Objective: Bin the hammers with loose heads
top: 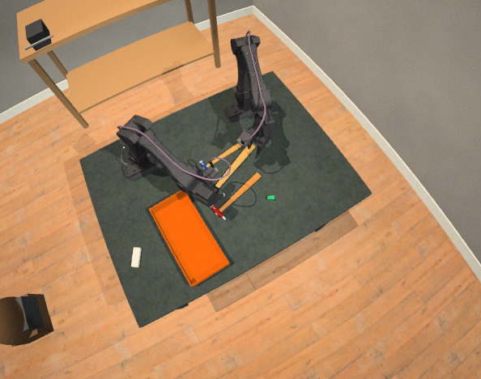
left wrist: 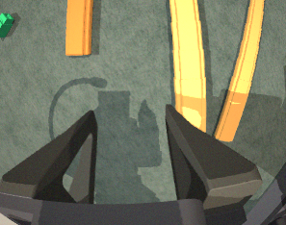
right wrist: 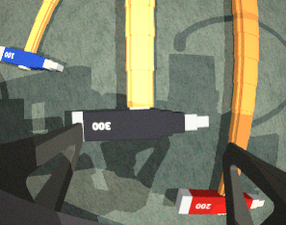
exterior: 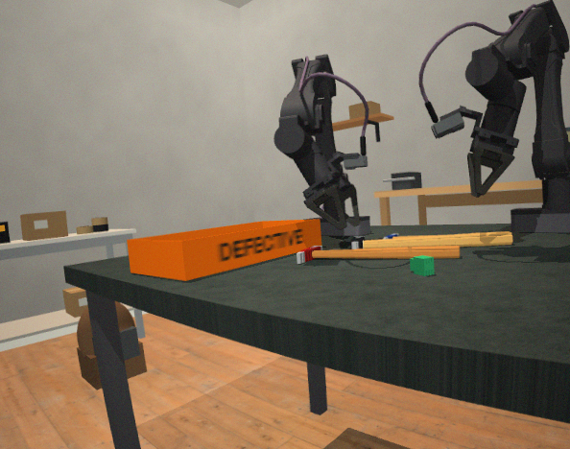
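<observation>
Top: red hammer [top: 240,191] [exterior: 387,252] [left wrist: 79,29] [right wrist: 245,72] lies beside the orange bin [top: 196,240] [exterior: 251,248]. Exterior: left gripper [top: 257,151] [exterior: 477,194] [left wrist: 131,110] hovers, half open, empty. Left wrist: handle end ahead, leftward, pointing toward the jaws. Right wrist: right gripper [top: 221,194] [exterior: 350,224] [right wrist: 155,136], wide open, nearer the head.
</observation>
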You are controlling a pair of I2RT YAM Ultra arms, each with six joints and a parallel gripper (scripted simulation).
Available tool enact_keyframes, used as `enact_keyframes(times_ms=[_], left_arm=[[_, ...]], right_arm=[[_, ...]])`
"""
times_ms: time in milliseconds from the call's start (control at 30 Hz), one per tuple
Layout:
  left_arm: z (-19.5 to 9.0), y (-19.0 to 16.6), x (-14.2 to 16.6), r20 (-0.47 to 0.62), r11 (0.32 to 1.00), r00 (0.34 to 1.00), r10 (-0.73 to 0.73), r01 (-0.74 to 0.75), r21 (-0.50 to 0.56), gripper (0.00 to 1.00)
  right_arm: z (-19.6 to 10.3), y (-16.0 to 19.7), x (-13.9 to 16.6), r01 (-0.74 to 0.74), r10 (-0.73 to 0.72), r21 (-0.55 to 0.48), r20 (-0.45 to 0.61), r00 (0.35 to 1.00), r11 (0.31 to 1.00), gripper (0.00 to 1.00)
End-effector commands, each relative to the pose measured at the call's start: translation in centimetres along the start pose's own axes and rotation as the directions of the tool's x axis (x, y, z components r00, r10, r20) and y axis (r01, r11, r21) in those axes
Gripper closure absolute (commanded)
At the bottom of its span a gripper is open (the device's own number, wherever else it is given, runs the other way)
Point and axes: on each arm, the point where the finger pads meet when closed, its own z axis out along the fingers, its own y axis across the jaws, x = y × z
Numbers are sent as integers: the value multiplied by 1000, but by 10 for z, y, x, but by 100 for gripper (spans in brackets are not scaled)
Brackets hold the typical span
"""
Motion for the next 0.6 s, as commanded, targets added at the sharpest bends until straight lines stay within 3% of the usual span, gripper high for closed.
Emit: enact_keyframes(times_ms=[0,333,567], left_arm=[[17,27,-35,20,999,999,34,-34,-1,50],[66,57,-43,-254,994,963,86,-67,81,50],[78,58,-38,-342,990,933,111,-75,115,50]], right_arm=[[-2,-1,-3,7,-7,2,18,1000,1000,0],[-2,-1,-3,7,-7,2,18,1000,1000,0],[-2,-1,-3,7,-7,2,18,1000,1000,0]])
